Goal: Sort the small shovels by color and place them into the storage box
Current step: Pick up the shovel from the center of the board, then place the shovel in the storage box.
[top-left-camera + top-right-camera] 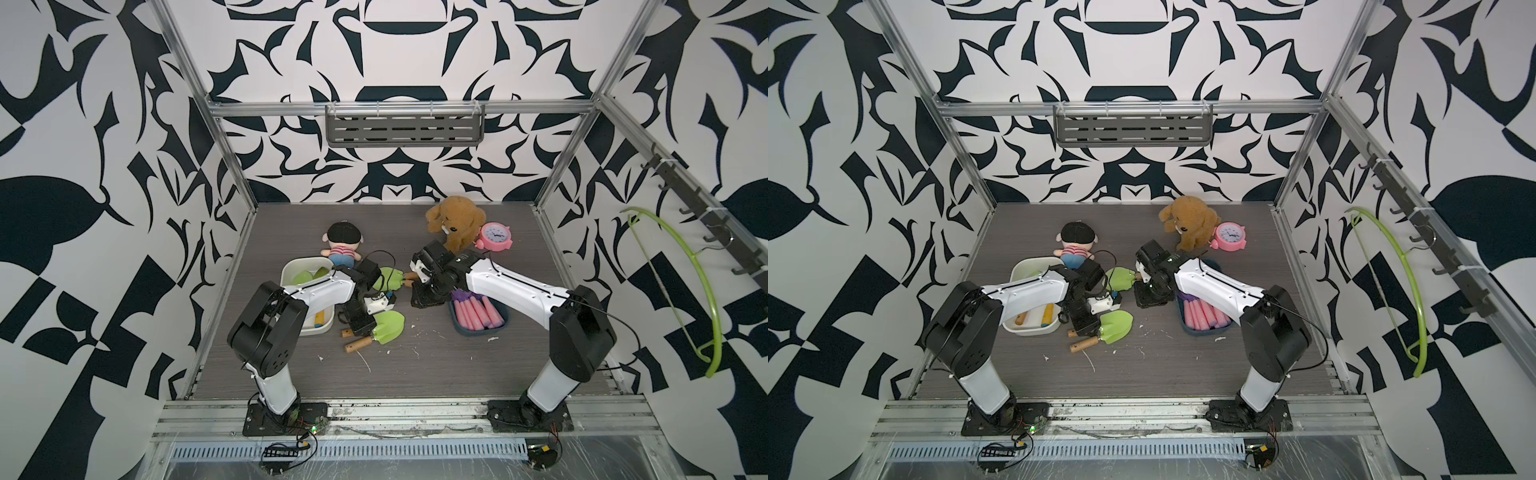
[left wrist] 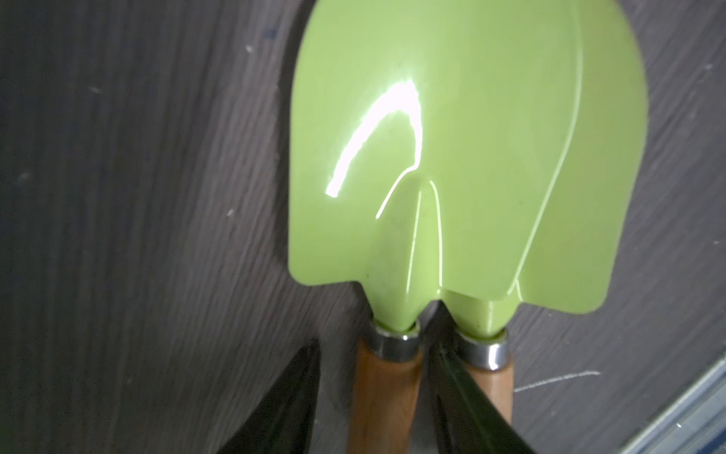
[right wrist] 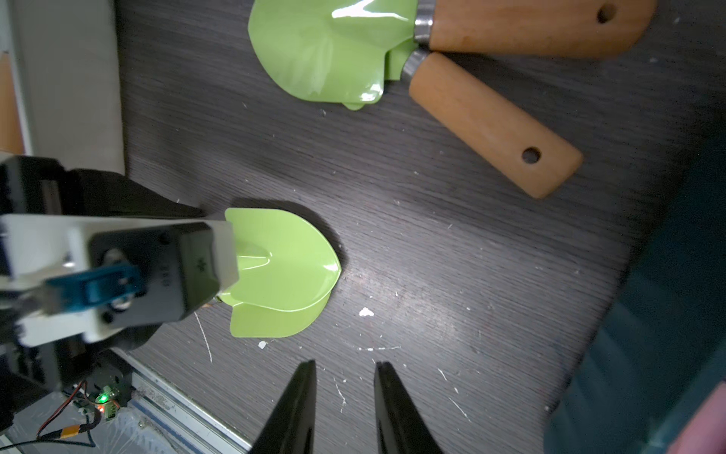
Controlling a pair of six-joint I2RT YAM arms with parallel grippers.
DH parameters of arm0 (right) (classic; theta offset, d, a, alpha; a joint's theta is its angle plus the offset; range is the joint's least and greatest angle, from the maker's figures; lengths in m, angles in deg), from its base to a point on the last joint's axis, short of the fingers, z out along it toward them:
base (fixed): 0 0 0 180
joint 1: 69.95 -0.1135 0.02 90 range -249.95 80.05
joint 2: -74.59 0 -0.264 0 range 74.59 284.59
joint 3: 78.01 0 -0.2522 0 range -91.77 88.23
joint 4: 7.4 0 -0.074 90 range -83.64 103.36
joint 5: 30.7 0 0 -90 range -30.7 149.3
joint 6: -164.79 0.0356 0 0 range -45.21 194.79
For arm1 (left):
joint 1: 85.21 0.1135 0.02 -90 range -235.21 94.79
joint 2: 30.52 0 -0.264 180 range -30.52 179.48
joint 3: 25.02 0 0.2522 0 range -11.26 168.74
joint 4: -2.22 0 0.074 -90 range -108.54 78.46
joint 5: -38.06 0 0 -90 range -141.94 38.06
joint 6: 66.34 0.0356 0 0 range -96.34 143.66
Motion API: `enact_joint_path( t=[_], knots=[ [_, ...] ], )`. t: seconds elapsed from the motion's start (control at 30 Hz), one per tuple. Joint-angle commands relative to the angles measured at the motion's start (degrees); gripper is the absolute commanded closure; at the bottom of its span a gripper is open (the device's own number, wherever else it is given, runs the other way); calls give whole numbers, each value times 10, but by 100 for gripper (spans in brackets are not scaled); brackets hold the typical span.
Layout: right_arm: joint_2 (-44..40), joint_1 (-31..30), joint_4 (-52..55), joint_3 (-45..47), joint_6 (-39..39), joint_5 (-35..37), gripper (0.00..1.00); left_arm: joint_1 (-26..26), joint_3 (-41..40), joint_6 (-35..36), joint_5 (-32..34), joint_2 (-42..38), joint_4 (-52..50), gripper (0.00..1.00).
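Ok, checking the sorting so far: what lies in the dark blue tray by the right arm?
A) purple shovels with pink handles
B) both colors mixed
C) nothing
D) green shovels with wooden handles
A: in a top view the dark blue tray shows pink-handled shovels with purple blades, and no green is visible in it.

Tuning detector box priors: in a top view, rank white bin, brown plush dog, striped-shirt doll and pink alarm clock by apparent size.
1. white bin, though the left arm hides part of it
2. brown plush dog
3. striped-shirt doll, somewhat smaller than the dog
4. pink alarm clock
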Motion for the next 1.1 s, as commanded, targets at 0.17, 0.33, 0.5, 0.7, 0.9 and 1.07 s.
enact_joint_path(
  t=[0.17,0.33,0.5,0.7,0.9,1.07],
  knots=[
    [-33,-1,-11,7,6,8,69,-19,24,-13,23,27,5,70],
    [-36,-1,-8,8,5,13,69,-21,28,-20,23,23,-2,85],
    [-37,-1,-8,6,6,16,69,-21,26,-23,22,-8,-14,100],
    [-37,-1,-12,0,16,22,70,12,53,-80,0,-79,-72,100],
    [-29,-2,-35,-2,31,22,70,155,51,-229,-56,-154,-61,100],
    [-11,-5,-48,-10,36,13,70,265,8,-301,-22,-190,-22,100]
  ],
)
